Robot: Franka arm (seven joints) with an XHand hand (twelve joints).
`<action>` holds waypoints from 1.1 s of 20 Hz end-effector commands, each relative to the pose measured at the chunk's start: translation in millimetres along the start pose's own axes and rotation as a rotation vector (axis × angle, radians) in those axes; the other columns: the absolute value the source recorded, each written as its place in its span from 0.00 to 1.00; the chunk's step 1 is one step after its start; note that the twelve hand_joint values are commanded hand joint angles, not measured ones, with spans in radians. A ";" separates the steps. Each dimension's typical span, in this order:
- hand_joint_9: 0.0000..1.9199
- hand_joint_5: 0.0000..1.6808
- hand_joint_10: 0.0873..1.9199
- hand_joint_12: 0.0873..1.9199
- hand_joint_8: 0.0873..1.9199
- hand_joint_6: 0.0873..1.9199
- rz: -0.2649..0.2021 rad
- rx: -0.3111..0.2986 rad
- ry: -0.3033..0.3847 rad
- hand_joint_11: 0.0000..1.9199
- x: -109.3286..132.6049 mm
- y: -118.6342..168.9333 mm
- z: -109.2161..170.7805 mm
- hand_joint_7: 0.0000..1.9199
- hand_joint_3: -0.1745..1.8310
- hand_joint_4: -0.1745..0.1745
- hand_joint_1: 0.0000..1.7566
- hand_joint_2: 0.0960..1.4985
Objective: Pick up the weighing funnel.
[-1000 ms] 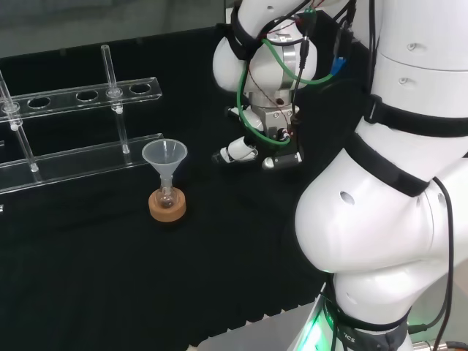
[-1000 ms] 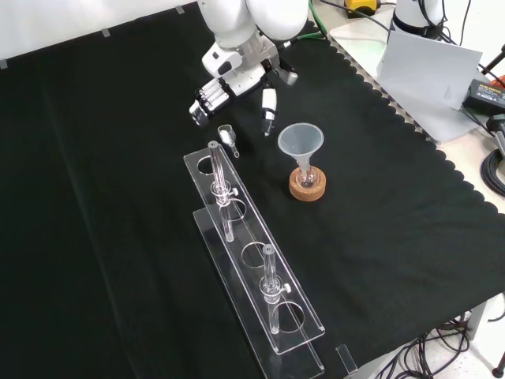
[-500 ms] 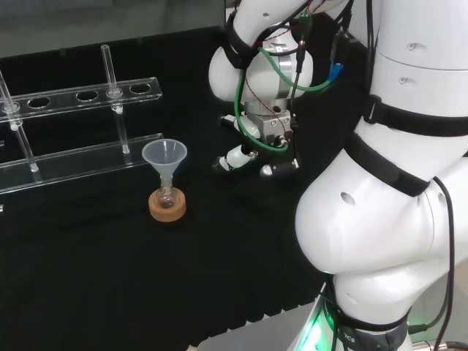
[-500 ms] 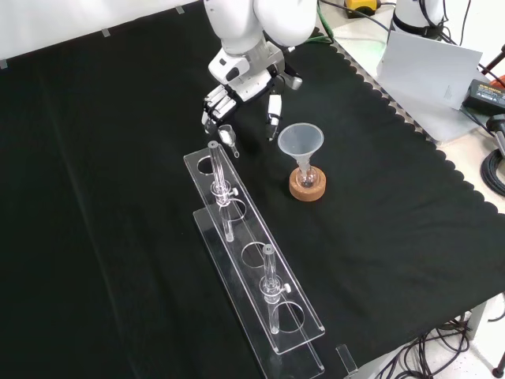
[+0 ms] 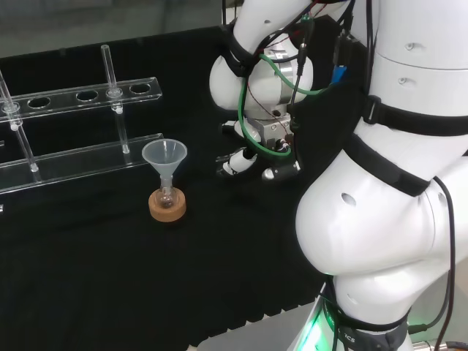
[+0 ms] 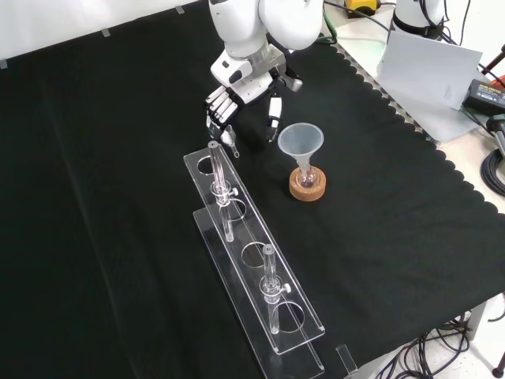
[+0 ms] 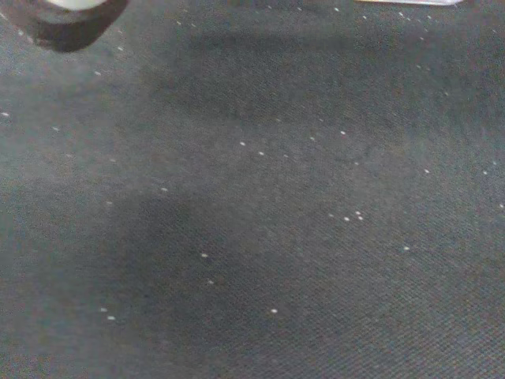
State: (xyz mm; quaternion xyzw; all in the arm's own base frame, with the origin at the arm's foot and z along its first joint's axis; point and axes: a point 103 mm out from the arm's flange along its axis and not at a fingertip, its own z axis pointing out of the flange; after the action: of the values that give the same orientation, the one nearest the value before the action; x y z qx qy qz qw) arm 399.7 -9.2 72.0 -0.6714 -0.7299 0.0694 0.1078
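The weighing funnel (image 6: pixel 232 146), a small clear scoop with a short stem, lies on the black cloth just beyond the end of the clear rack (image 6: pixel 252 260) in the front view. The black and white hand (image 6: pixel 239 93) hangs right over it. Its fingers (image 6: pixel 216 114) point down and cover part of the scoop's cup; the rest of the cup and the stem show. The thumb (image 6: pixel 274 110) stands apart on the side toward the big funnel, off the piece. In the head view the hand (image 5: pixel 257 150) sits low over the cloth, to the right of the big funnel. In the wrist view there is cloth and a blurred part of the hand (image 7: pixel 69 14).
The big funnel (image 6: pixel 300 140) stands mouth up in a small flask on a cork ring (image 6: pixel 307 188), close to the thumb. The long clear rack (image 5: pixel 73 95) holds upright test tubes (image 6: pixel 218 178). The arm's white links (image 5: pixel 395 183) are at the head view's right.
The hand has barely moved by the weighing funnel, but its fingers have partly closed. Its fingers now cover part of the cup. The funnel has not moved.
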 end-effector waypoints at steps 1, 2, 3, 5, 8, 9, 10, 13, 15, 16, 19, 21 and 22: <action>0.11 0.21 0.36 0.68 0.23 0.00 -0.001 -0.009 0.008 0.00 -9.1 6.9 4.4 0.18 0.09 0.45 0.41 0.47; 0.11 0.21 0.36 0.68 0.23 0.00 0.001 -0.014 0.008 0.00 -10.3 8.2 5.1 0.19 0.09 0.46 0.42 0.47; 0.12 0.21 0.36 0.68 0.23 0.00 0.003 -0.020 0.007 0.00 -11.1 9.2 5.4 0.19 0.09 0.46 0.42 0.47; 0.12 0.22 0.35 0.69 0.24 0.00 0.012 -0.036 0.006 0.00 -14.9 10.6 4.5 0.19 0.09 0.46 0.42 0.47; 0.15 0.24 0.35 0.69 0.25 0.00 0.022 -0.074 0.019 0.00 -25.3 9.7 1.6 0.22 0.10 0.47 0.44 0.47; 0.16 0.25 0.34 0.69 0.25 0.00 0.022 -0.087 0.020 0.00 -28.0 9.3 0.9 0.23 0.10 0.47 0.45 0.48; 0.17 0.27 0.34 0.70 0.25 0.00 0.023 -0.093 0.018 0.00 -29.7 9.3 0.9 0.25 0.10 0.48 0.45 0.48; 0.21 0.32 0.32 0.71 0.26 0.00 0.034 -0.085 -0.004 0.00 -30.2 11.9 4.1 0.30 0.10 0.49 0.47 0.48; 0.22 0.34 0.32 0.71 0.26 0.00 0.040 -0.075 -0.013 0.00 -26.7 13.8 7.5 0.31 0.10 0.50 0.47 0.48; 0.22 0.35 0.31 0.71 0.26 0.00 0.042 -0.071 -0.013 0.00 -25.1 14.6 9.1 0.31 0.10 0.50 0.47 0.48; 0.22 0.36 0.31 0.71 0.26 0.00 0.046 -0.059 -0.011 0.00 -21.4 16.7 13.2 0.31 0.10 0.50 0.47 0.48; 0.23 0.36 0.31 0.71 0.26 0.00 0.042 -0.055 -0.007 0.00 -20.4 17.3 15.1 0.31 0.10 0.49 0.47 0.48; 0.23 0.36 0.31 0.71 0.26 0.00 0.041 -0.051 -0.005 0.00 -20.6 17.6 16.1 0.31 0.10 0.49 0.47 0.48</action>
State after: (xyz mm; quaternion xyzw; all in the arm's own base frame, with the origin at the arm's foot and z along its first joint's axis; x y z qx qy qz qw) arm 413.3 -30.2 55.8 -0.6912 -0.7162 0.0499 0.0823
